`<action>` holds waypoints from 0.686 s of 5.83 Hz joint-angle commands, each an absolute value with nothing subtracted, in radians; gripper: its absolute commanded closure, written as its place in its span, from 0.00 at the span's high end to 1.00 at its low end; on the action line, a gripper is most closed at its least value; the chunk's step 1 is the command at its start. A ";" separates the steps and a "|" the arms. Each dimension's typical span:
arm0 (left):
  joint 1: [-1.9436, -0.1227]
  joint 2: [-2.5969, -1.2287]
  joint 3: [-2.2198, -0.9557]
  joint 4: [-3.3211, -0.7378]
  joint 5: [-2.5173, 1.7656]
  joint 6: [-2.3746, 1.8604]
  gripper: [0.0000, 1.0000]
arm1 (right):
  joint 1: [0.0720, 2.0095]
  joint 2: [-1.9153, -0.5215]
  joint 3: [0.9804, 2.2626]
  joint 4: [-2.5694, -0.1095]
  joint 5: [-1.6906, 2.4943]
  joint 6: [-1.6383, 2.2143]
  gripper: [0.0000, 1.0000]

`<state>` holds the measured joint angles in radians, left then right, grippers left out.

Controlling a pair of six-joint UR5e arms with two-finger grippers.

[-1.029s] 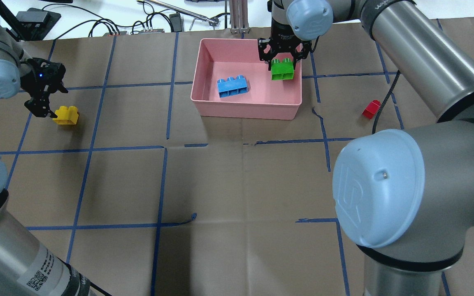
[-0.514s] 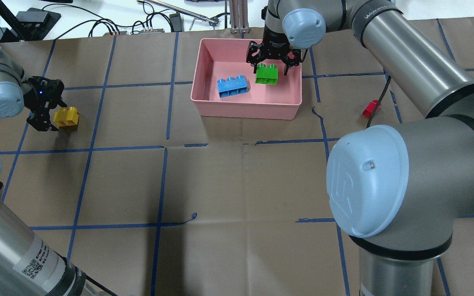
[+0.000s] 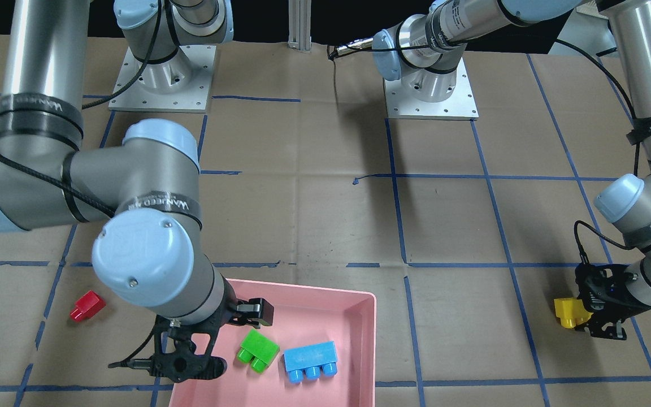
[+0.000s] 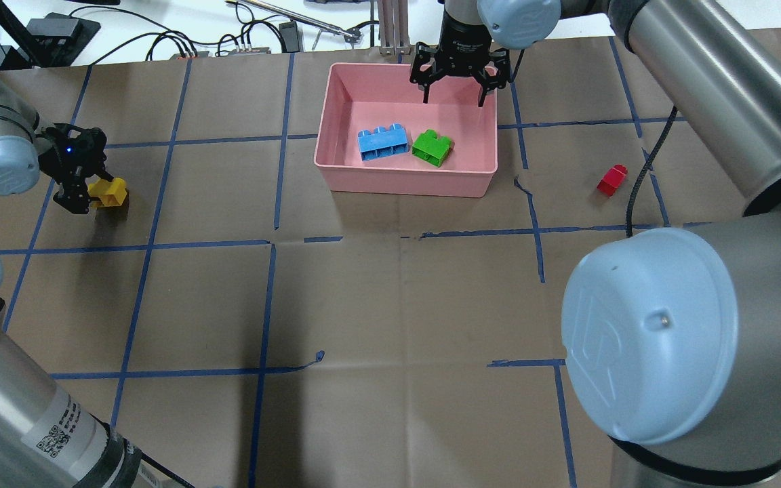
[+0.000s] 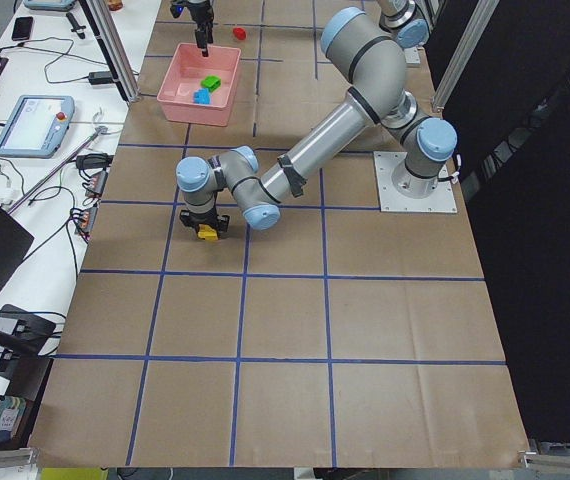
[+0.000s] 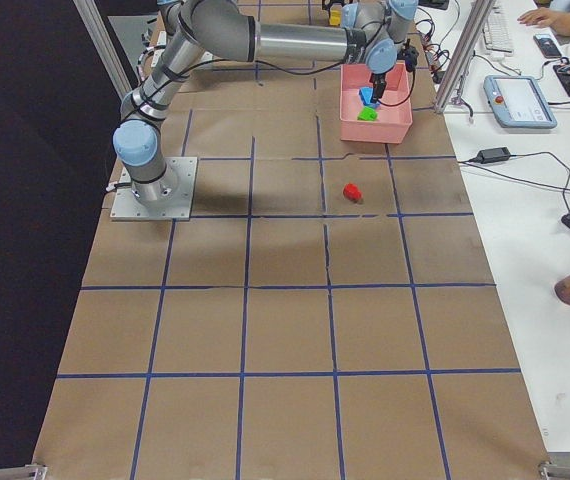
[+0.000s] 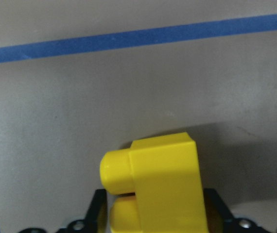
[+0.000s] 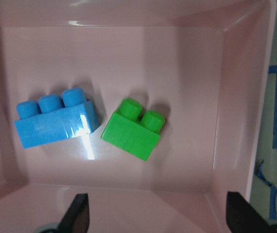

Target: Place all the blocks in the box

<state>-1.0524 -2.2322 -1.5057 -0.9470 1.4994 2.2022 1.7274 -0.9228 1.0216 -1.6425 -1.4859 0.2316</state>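
1. Right gripper [image 4: 453,100]: released, jaws spread wide and holding nothing. It hangs over the far rim of the pink box [image 4: 407,184], top centre of the overhead view.
2. Green two-stud block [image 4: 431,147]: lies skewed on the box floor, just right of the blue three-stud block [image 4: 382,142].
3. Left gripper [image 4: 94,198]: at the left edge of the overhead view, closing on the yellow two-stud block [image 4: 114,193]. The left wrist view shows a finger on each side of the block.
4. Red one-stud block [image 4: 611,179]: on the brown table [image 4: 390,305], right of the box and well apart from both grippers.
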 commanded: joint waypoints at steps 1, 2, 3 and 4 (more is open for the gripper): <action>-1.060 -2.221 -1.490 -0.951 1.444 2.207 0.00 | 1.679 -1.035 1.038 -1.545 -1.567 0.218 1.00; -1.078 -2.188 -1.482 -0.969 1.437 2.198 0.00 | 1.601 -1.043 1.040 -1.537 -1.569 0.187 1.00; -1.118 -2.140 -1.480 -1.024 1.415 2.150 0.00 | 1.498 -1.043 1.042 -1.513 -1.569 0.155 0.99; -1.191 -2.097 -1.465 -1.052 1.416 2.006 0.00 | 1.417 -1.032 1.055 -1.511 -1.571 0.147 0.99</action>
<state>-1.1320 -2.1388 -1.4763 -1.0199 1.4207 2.1139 1.4992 -1.0382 1.0452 -1.5188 -1.5688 0.1617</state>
